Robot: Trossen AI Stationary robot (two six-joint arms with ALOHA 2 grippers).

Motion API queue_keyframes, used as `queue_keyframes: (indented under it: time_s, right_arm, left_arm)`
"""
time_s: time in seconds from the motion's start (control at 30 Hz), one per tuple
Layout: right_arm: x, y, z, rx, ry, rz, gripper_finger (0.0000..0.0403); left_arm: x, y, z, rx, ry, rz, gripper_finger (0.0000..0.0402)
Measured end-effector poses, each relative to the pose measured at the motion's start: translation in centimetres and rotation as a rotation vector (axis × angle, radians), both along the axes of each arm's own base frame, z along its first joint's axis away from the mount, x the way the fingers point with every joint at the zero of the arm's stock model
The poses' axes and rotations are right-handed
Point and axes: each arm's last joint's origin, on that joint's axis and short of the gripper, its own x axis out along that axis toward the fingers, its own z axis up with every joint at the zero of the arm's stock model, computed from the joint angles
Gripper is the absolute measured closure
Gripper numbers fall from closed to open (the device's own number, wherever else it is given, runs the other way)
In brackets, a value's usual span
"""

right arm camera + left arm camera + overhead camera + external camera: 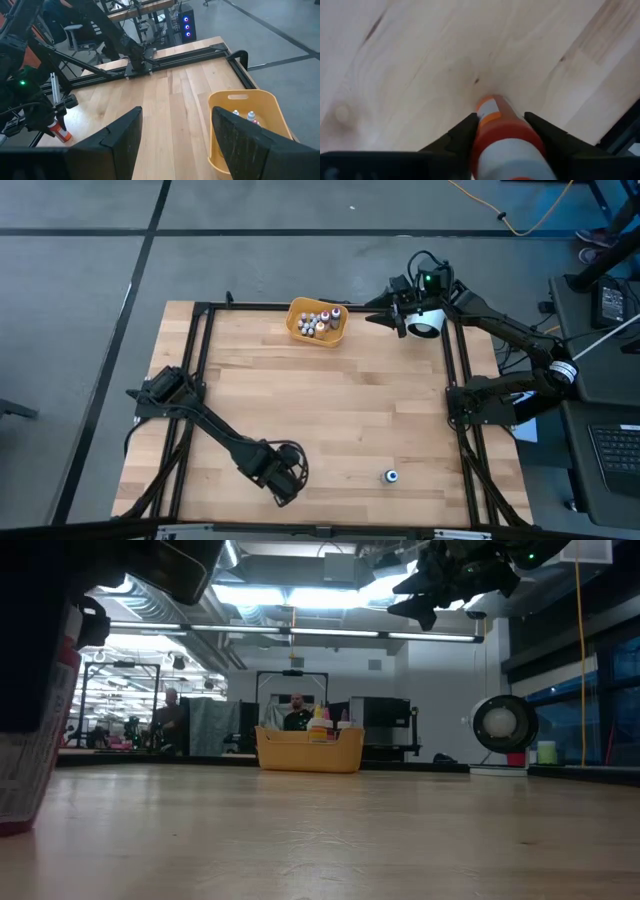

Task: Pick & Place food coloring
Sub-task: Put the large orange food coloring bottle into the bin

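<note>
A small red food coloring bottle [495, 125] with a white top stands near the table's near edge, also seen in the right wrist view [61, 133] and close up in the low view [30, 740]. My left gripper [499, 116] comes down over it and is shut on it [285, 483]. An orange bowl [300, 330] at the table's far edge holds several more tiny bottles [318, 322]. My right gripper [175, 117] hangs open in the air to the right of the bowl [240, 97]. A blue-topped bottle [391, 476] stands alone near the table's near edge. My left gripper pinches the bottle's red body [485, 131] between its two fingers, just below the white top. The fingers come from above, pointing down, one on each side. The bottle stands about upright with its base [489, 101] on the table.
Black frame rails [200, 380] run along the table's left, right and far sides. Bare wood lies between the bowl and the near edge. People and equipment show in the room beyond the table [295, 715].
</note>
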Motion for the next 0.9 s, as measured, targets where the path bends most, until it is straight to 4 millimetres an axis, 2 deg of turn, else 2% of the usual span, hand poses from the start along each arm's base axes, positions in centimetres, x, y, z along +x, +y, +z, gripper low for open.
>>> queue_keyframes:
  time_s: [0.07,0.27,0.37,0.57,0.73,0.9]
  right_arm:
    - [0.0,0.0,0.0,0.002,0.002,0.000,0.0163]
    - [0.0,0.0,-0.1,0.006,0.008,0.000,0.0163]
    - [0.0,0.0,-0.1,0.008,0.010,0.001,0.0163]
    - [0.0,0.0,-0.1,0.010,0.013,0.001,0.0163]
    - [-0.1,0.0,-0.1,0.012,0.013,-0.001,0.0163]
    - [0.0,0.0,-0.1,-0.002,0.012,0.002,0.0163]
  left_arm:
    - [-0.1,0.1,0.0,-0.008,0.020,-0.001,0.0270]
    - [-0.2,0.2,0.2,-0.008,0.025,-0.001,0.0271]
    - [-0.4,0.7,1.3,0.000,0.029,0.002,0.0269]
    - [-1.4,3.4,6.9,0.099,-0.023,0.016,0.0270]
    - [-3.4,7.5,12.9,0.139,-0.138,0.074,0.0269]
    - [-6.6,12.1,18.2,0.183,-0.324,0.150,0.0269]
